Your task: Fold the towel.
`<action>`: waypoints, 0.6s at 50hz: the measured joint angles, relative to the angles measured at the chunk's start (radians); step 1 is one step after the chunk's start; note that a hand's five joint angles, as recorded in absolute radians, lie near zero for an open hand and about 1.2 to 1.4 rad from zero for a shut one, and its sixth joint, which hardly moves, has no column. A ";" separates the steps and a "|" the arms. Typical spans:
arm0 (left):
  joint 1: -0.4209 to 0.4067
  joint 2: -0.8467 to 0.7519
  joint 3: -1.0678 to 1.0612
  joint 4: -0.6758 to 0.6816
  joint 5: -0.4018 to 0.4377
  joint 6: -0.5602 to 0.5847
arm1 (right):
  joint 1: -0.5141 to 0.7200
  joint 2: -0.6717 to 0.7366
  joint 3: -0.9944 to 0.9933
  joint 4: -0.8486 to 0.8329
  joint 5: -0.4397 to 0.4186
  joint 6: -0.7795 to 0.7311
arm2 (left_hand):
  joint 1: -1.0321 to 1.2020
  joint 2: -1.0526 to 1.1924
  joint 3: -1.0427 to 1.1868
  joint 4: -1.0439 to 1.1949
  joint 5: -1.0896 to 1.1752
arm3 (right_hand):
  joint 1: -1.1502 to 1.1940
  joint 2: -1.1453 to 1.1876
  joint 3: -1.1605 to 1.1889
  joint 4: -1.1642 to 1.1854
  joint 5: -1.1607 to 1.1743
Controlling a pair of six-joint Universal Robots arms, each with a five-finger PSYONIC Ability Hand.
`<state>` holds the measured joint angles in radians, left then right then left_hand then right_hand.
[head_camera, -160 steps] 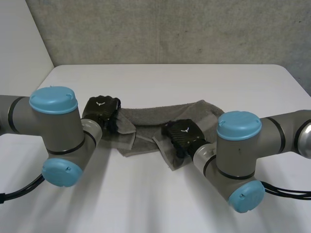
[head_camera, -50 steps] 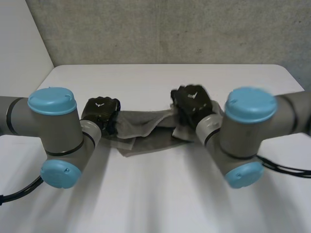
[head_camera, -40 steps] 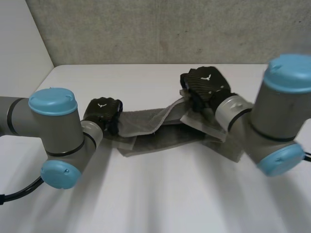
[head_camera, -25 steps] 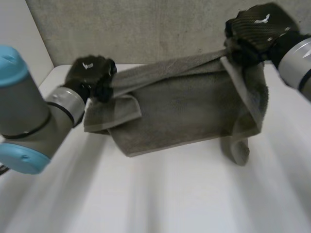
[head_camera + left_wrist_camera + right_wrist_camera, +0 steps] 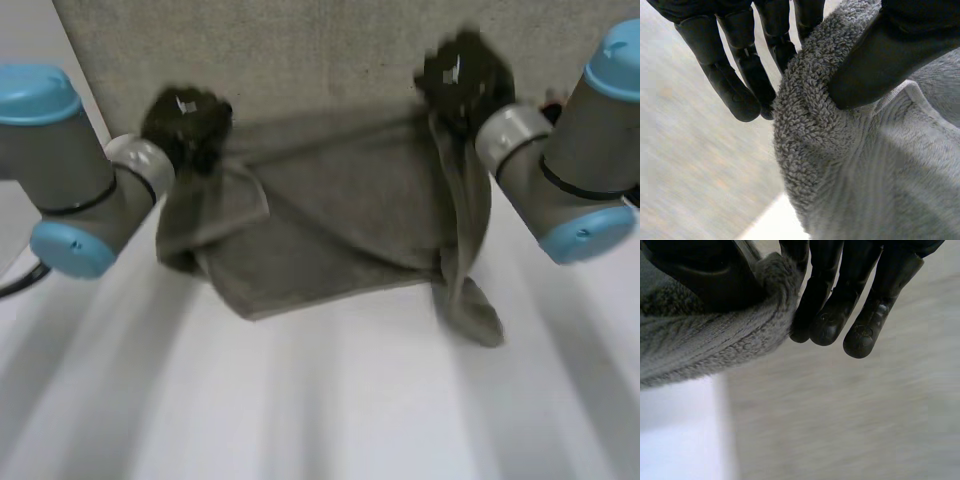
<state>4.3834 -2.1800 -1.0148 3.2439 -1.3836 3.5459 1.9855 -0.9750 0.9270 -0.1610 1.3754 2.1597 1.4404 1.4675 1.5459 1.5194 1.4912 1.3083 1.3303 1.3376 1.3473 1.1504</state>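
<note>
A grey towel (image 5: 330, 220) hangs spread in the air between my two hands, its lower edge close above the white table (image 5: 330, 400). My left hand (image 5: 183, 122) pinches the towel's upper left corner; in its wrist view the thumb (image 5: 875, 65) presses the terry edge (image 5: 805, 140) against the fingers (image 5: 740, 75). At the upper right corner my right hand (image 5: 462, 78) holds the towel, thumb (image 5: 705, 280) clamping the edge (image 5: 715, 350) against the fingers (image 5: 840, 305). A loose end (image 5: 470, 300) dangles below the right hand, and a folded flap (image 5: 215, 215) droops under the left.
A grey wall (image 5: 320, 50) rises behind the table's far edge. Both forearms with blue caps (image 5: 35, 95) (image 5: 615, 55) flank the towel.
Both hands have lifted the towel off the table and pulled it wide apart. In the last half second the right hand has moved inward and lower, and the towel has sagged a little.
</note>
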 measured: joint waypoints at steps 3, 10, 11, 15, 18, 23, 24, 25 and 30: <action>0.010 0.035 0.027 0.172 -0.022 -0.011 | 0.004 -0.017 0.022 -0.269 -0.020 -0.007 | 0.000 0.000 0.000 0.000 0.000 | 0.000 0.006 0.000 0.000 0.002; 0.063 0.204 -0.076 0.492 -0.039 -0.188 | -0.003 -0.153 0.160 -0.487 -0.140 0.109 | 0.000 0.000 0.001 0.000 0.000 | 0.000 0.006 0.000 0.000 0.017; 0.072 0.221 -0.098 0.497 -0.034 -0.213 | -0.006 -0.166 0.178 -0.461 -0.155 0.135 | 0.000 0.000 0.001 0.000 0.000 | 0.000 0.006 0.000 0.000 0.017; 0.094 0.251 -0.198 0.442 0.007 -0.276 | -0.012 -0.195 0.238 -0.294 -0.194 0.217 | 0.000 0.000 0.002 0.000 0.000 | 0.000 0.006 0.000 0.000 0.017; 0.102 0.248 -0.261 0.379 0.042 -0.291 | -0.015 -0.197 0.272 -0.156 -0.205 0.240 | 0.004 0.000 0.003 0.000 0.000 | 0.002 0.006 0.000 0.000 0.017; 0.120 0.204 -0.362 0.259 0.088 -0.289 | -0.016 -0.184 0.335 0.038 -0.208 0.227 | 0.004 0.000 0.004 0.000 0.000 | 0.004 0.006 0.000 0.000 0.017; 0.124 0.190 -0.387 0.229 0.094 -0.285 | -0.016 -0.178 0.350 0.071 -0.207 0.218 | 0.004 0.000 0.004 0.000 0.000 | 0.004 0.006 0.000 0.000 0.017; 0.126 0.185 -0.395 0.218 0.096 -0.284 | -0.016 -0.173 0.359 0.090 -0.206 0.212 | 0.004 0.000 0.004 0.000 0.000 | 0.004 0.006 0.000 0.000 0.017; 0.136 0.137 -0.484 0.103 0.104 -0.214 | -0.015 -0.111 0.435 0.211 -0.188 0.148 | 0.004 0.000 0.004 0.000 0.000 | 0.004 0.006 0.000 0.000 0.017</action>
<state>4.5197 -2.0428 -1.4987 3.3473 -1.2793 3.3317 1.9703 -1.0863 1.3617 0.0497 1.1874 2.3074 1.4443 1.4676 1.5496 1.5194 1.4914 1.3126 1.3364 1.3376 1.3475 1.1679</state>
